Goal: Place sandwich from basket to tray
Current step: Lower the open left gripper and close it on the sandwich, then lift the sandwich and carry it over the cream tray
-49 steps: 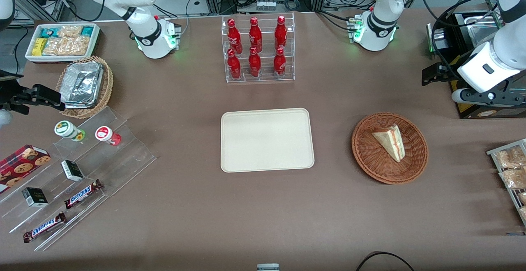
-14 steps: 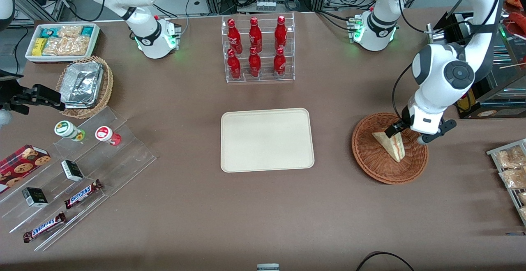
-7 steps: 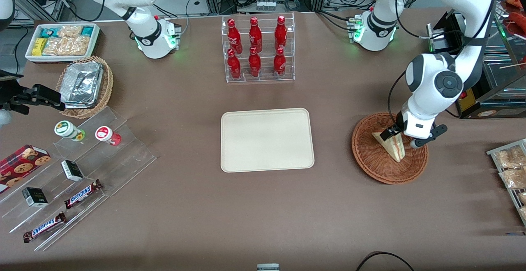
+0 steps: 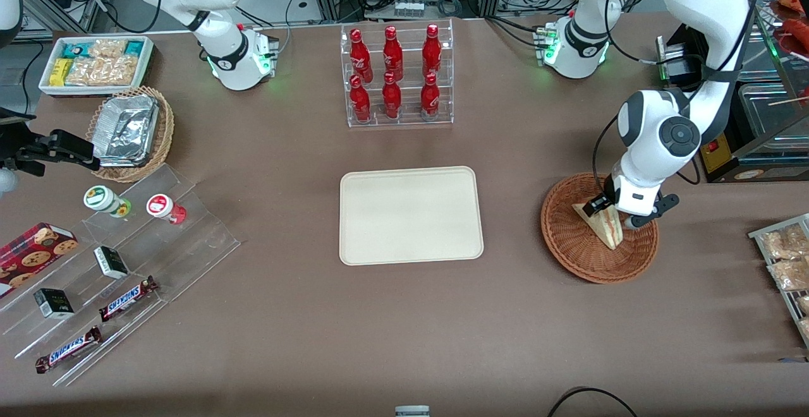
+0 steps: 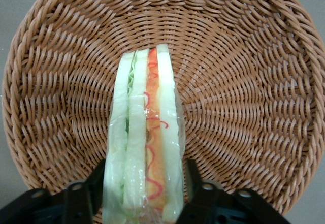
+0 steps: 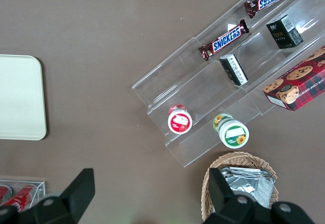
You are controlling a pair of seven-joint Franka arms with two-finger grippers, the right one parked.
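In the front view, the gripper (image 4: 611,212) hangs low over the basket (image 4: 578,254), down at the wide end of the sandwich (image 4: 605,228), which lies in the basket toward the working arm's end of the table. The tray (image 4: 411,215) sits well apart from the basket at mid-table, nearer the camera than the rack of red bottles (image 4: 395,74).

In the left wrist view, the sandwich (image 5: 145,142) stands on edge on the basket's weave (image 5: 244,92), its red and green filling lines facing the camera. One finger (image 5: 96,183) flanks each bread face, close against the wrapper; whether they are gripping it cannot be told.

In the right wrist view, a corner of the tray (image 6: 19,98) shows beside the clear stepped snack stand (image 6: 223,82).
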